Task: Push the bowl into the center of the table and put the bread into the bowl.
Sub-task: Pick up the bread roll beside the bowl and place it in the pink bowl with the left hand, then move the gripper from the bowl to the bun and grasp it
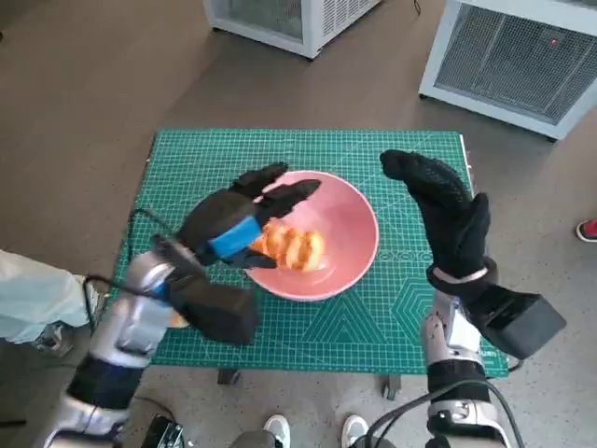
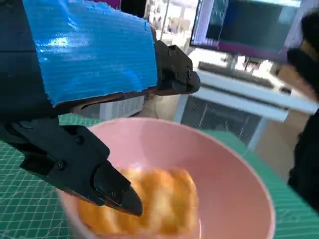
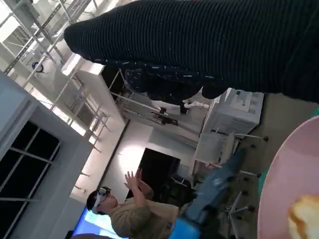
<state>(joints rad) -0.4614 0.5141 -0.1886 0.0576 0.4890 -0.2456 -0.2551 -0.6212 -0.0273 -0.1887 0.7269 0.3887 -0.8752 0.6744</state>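
On the counter: a green cutting mat point(image 1: 392, 317) covered the top, and the pink bowl point(image 1: 350, 229) sat pretty much in the middle of it.
Bread: golden-brown bread point(image 1: 291, 246) lay inside the bowl, on the side toward the left hand. In the left wrist view the bread point(image 2: 159, 204) rested on the bowl's floor and looked kinda blurry.
Bowl close up: the left wrist view showed the pink bowl point(image 2: 239, 174) from just above its rim, bread side nearest the camera. The right wrist view caught only a slice of the bowl point(image 3: 289, 189) with a bit of bread point(image 3: 305, 216) at the edge.
Left hand: the left hand point(image 1: 233, 229), blue tape on its back, hung over the bowl's rim, its black fingers point(image 1: 297, 192) spread out over the bowl. From the left wrist view the fingers point(image 2: 99, 174) were apart and right by the bread; honestly couldn't tell if a tip touched it, but nothing was pinched, so the hand looked released.
Right hand: the gloved right hand point(image 1: 446, 210) was raised just beside the bowl on its other side, palm toward it, fingers stretched out and holding nothing. It didn't look like it touched the rim.
Background: two white machines point(image 1: 508, 51) stood on the floor beyond the counter. The right wrist view showed a person point(image 3: 127, 209) with raised hands and goggles on.
Floor: shoes point(image 1: 312, 429) poked in near the counter's front edge.
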